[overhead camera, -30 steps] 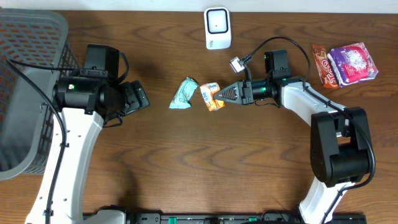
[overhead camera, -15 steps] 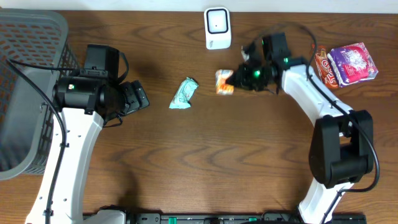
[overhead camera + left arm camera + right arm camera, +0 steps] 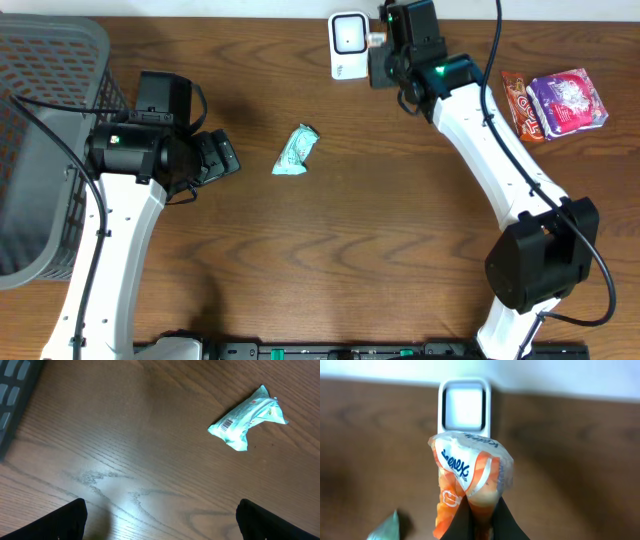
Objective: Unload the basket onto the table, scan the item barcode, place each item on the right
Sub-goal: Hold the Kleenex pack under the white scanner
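Orange-white crinkly plastic Kleenex tissue pkt is just in front of the white boxy scanner, long axis pointing fr fingers twd its window, lower end pinched tight in R gripper, the nearer arm; L gripper, spread & empty, sits well off fr scanner.

Orange tissue pack before white scanner

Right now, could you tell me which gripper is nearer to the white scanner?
Right. The right gripper holds the orange Kleenex pack close by the scanner; the left gripper hangs open far off, beyond the green packet.
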